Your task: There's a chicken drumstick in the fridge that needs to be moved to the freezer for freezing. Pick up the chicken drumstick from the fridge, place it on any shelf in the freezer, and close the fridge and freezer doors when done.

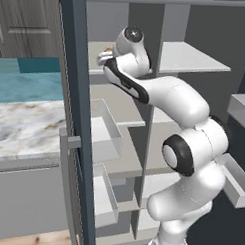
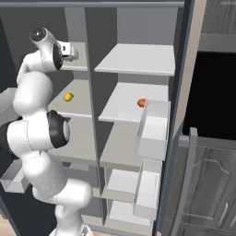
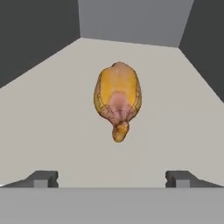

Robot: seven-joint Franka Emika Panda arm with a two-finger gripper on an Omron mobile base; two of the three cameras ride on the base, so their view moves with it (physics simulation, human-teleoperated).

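Chicken drumstick (image 3: 117, 98) is lying on the top freezer shelf (image 3: 52, 131), narrow bone end toward the hand, fat end toward the back wall. It sits roughly mid-shelf, well clear of both side walls and set back from the front edge, so my guess is it won't roll off or foul the door.

Gripper (image 3: 111, 177): jaws spread wide, fingertips (image 3: 41, 178) either side and short of the drumstick, nothing between them and no contact. Reads as a drop-off done, hand parked just in front of the drumstick at shelf level.

From the left base view a sliver of golden brown (image 1: 108, 50) shows next to the gripper (image 1: 103, 58) on that same top shelf (image 1: 96, 58) of the freezer (image 1: 113, 144). Arm is bent up and over to reach that high, elbow outside the cabinet.

Around the drumstick: a small yellow item (image 2: 68, 97) on the shelf below it, a small orange-red item (image 2: 141, 102) across the divider in the fridge (image 2: 138, 115). Neither matters.

Both doors are swung wide: freezer door (image 1: 74, 118), fridge door (image 2: 177, 138). Left to do, as I judge it: back straight out without nudging the drumstick, then shut both.
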